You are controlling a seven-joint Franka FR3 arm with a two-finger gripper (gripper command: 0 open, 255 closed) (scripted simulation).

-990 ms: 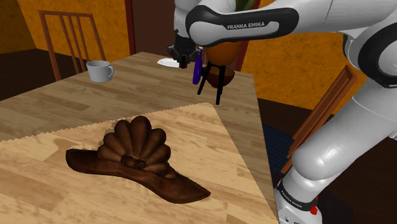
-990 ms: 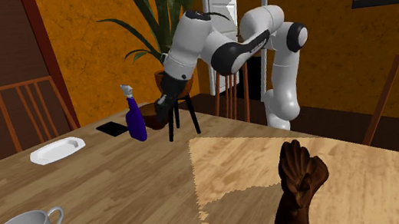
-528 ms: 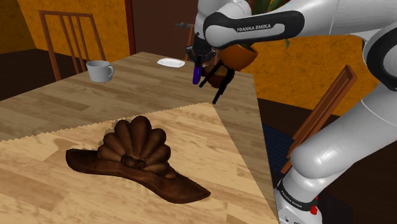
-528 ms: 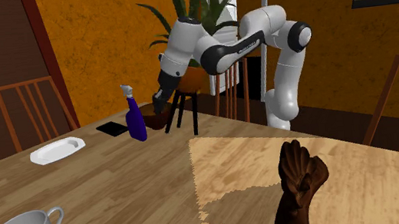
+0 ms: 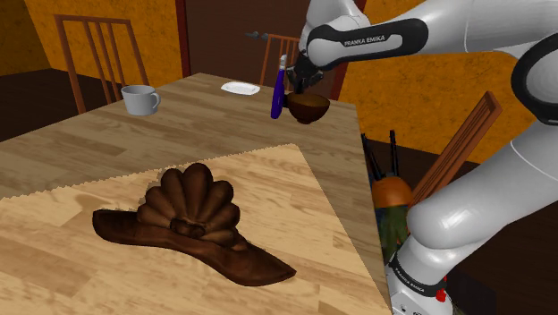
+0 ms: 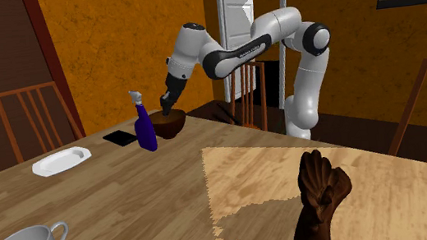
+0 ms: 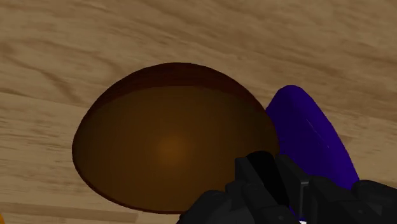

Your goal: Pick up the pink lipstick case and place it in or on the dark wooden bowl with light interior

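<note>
The dark brown bowl [image 5: 308, 107] stands near the table's far corner, beside a purple spray bottle [image 5: 278, 93]. My black gripper [image 5: 299, 84] hangs just above the bowl's rim on the bottle's side. The second exterior view shows the gripper [image 6: 168, 109] over the bowl [image 6: 169, 126], right of the bottle [image 6: 144, 124]. In the wrist view the bowl [image 7: 168, 140] lies just below, its inside brown. There the gripper [image 7: 299, 186] is shut, with a black object, the lipstick case [image 7: 304, 189], between the tips. No pink shows.
A white plate [image 5: 240, 88] and a dark flat thing [image 6: 120, 138] lie beyond the bottle. A white mug [image 5: 140, 99] and a brown shell-shaped piece [image 5: 190, 219] also sit on the table. An orange plant pot [image 5: 391, 192] on dark legs lies on the floor.
The arm has swung from near the plant to above the bowl. The plant on its dark stand tipped over and now lies on the floor beside the table.
</note>
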